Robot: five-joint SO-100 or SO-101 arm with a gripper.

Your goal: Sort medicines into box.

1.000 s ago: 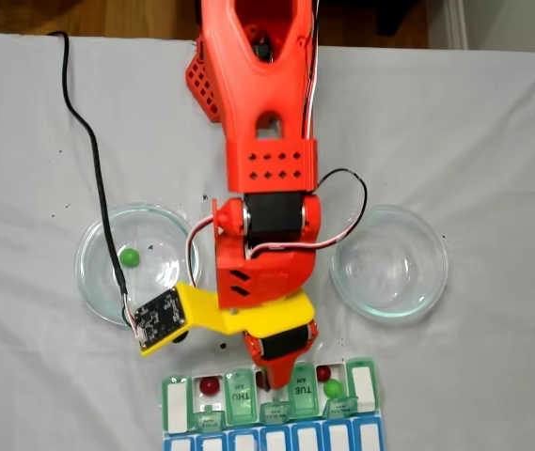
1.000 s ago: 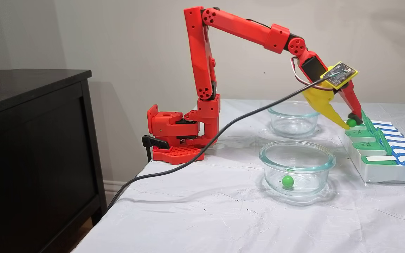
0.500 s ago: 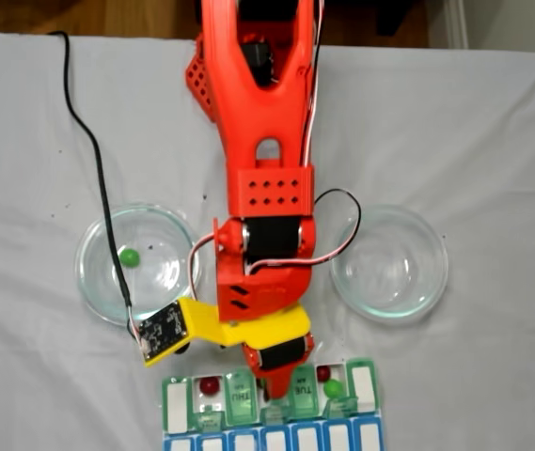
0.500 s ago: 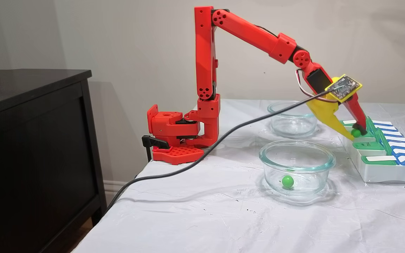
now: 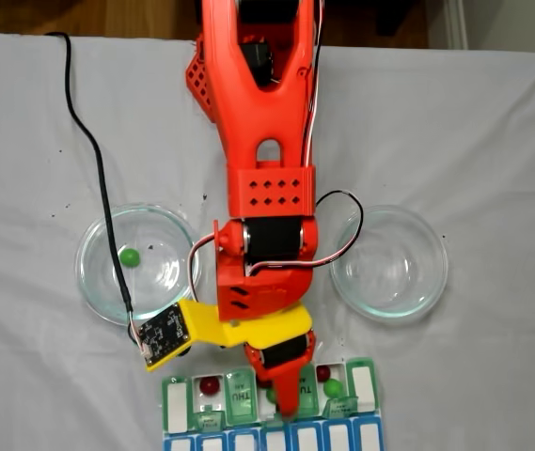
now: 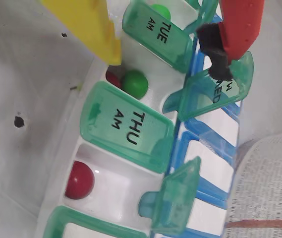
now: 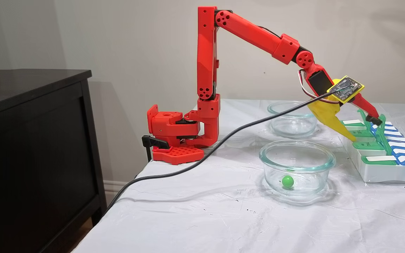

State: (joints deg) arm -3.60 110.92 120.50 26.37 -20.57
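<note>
Arm (image 7: 248, 30) was red, one finger (image 6: 88, 25) yellow. Box (image 6: 131, 129) had translucent green lids, blue row, white base. Pills: green (image 6: 134, 83), dark red (image 6: 79, 179). Tablecloth (image 7: 206, 207) white.

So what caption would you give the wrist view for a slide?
Open end effector above the pill box, a green ball and a red ball sharing one open compartment.

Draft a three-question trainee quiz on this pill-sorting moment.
1. True or false: the end effector is gripping a pill.
2. In the wrist view, what lies in the pill organizer compartment between the TUE lid and THU lid? A) two red B) one green, one red C) nothing
3. How many pills lie in the nearer glass dish in a fixed view?
Key: 1 false, open and empty. 2 B: green pill, red pill. 3 one loose green pill.
</note>
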